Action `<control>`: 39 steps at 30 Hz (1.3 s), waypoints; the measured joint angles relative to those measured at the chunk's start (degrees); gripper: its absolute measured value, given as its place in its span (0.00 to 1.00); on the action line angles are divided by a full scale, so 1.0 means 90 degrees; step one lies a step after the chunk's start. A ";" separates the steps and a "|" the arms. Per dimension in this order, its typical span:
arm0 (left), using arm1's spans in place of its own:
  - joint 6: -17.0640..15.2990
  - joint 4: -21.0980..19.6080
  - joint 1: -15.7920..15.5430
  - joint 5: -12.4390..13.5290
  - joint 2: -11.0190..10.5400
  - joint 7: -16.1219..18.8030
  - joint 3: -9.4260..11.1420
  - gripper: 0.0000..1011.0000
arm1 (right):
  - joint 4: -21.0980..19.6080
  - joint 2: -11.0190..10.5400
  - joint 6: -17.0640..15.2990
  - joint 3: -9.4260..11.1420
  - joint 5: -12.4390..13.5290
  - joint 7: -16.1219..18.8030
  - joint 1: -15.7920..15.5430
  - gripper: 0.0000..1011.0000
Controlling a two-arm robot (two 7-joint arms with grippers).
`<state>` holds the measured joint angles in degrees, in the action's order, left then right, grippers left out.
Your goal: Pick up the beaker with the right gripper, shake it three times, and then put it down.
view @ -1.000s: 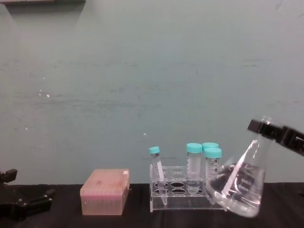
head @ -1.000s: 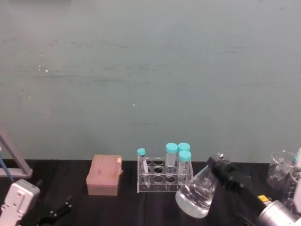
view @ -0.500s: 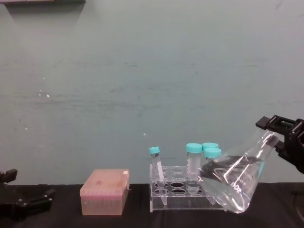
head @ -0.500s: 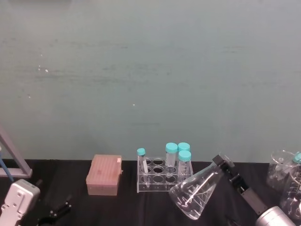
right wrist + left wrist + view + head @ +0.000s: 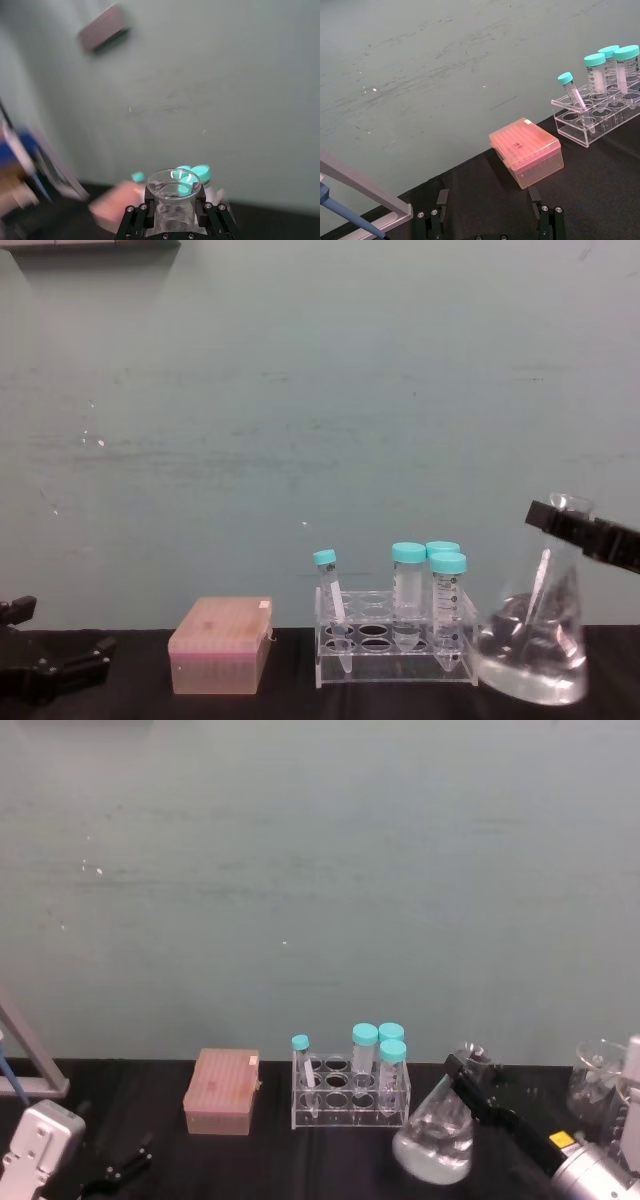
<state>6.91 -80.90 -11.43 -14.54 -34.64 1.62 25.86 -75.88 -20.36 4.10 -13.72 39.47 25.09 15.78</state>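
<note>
The beaker [image 5: 433, 1145] is a clear conical flask with liquid in its base, standing nearly upright just right of the tube rack. My right gripper [image 5: 468, 1078] is shut on its neck and reaches in from the lower right. From the side, the beaker [image 5: 533, 645] has its wide base low over the black table, and the right gripper [image 5: 572, 525] clamps it just under the rim. The right wrist view has the beaker's open mouth [image 5: 174, 184] held between the black fingers of the right gripper [image 5: 174, 209]. My left gripper [image 5: 488, 194] is held open above the table at the far left, apart from it all.
A clear rack [image 5: 348, 1102] with several teal-capped tubes stands close to the flask's left. A pink tip box [image 5: 222, 1092] sits further left. Other glassware [image 5: 598, 1078] stands at the right edge. A pipette stand [image 5: 28, 1055] is at the far left.
The flask has swung from a strong leftward tilt back to nearly upright and has shifted right, away from the rack. The liquid inside has moved. The left arm has not moved.
</note>
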 joint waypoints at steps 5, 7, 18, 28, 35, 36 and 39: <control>0.0000 0.0000 0.0000 0.0000 0.0000 0.0000 0.0000 0.99 | 0.0238 -0.0595 0.1225 -0.0574 -0.2196 -0.0187 0.0351 0.46; 0.0000 0.0000 -0.0001 0.0000 0.0000 0.0000 0.0000 0.99 | 0.0291 -0.0848 0.1642 -0.0821 -0.3404 -0.0566 0.0501 0.46; 0.0000 0.0000 0.0000 0.0000 0.0000 0.0000 0.0000 0.99 | 0.0552 -0.1311 0.2457 -0.1313 -0.7319 -0.2717 0.0827 0.46; 0.0000 0.0000 -0.0001 0.0000 0.0000 0.0000 0.0000 0.99 | 0.0483 -0.1206 0.2509 -0.1125 -0.7182 -0.2664 0.0700 0.46; 0.0000 0.0000 0.0000 0.0000 0.0000 0.0000 0.0000 0.99 | 0.0121 -0.0720 0.2104 -0.0478 -0.4216 -0.1049 0.0334 0.46; 0.0000 0.0000 0.0000 0.0000 0.0000 0.0000 0.0000 0.99 | 0.0084 -0.0655 0.1988 -0.0409 -0.3884 -0.0886 0.0297 0.46; 0.0000 0.0000 0.0000 0.0000 -0.0001 0.0000 0.0000 0.99 | -0.0063 -0.0448 0.1513 -0.0178 -0.3002 -0.0487 0.0178 0.46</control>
<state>6.91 -80.90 -11.43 -14.55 -34.65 1.62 25.86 -76.45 -24.39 17.72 -15.32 12.45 20.70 17.39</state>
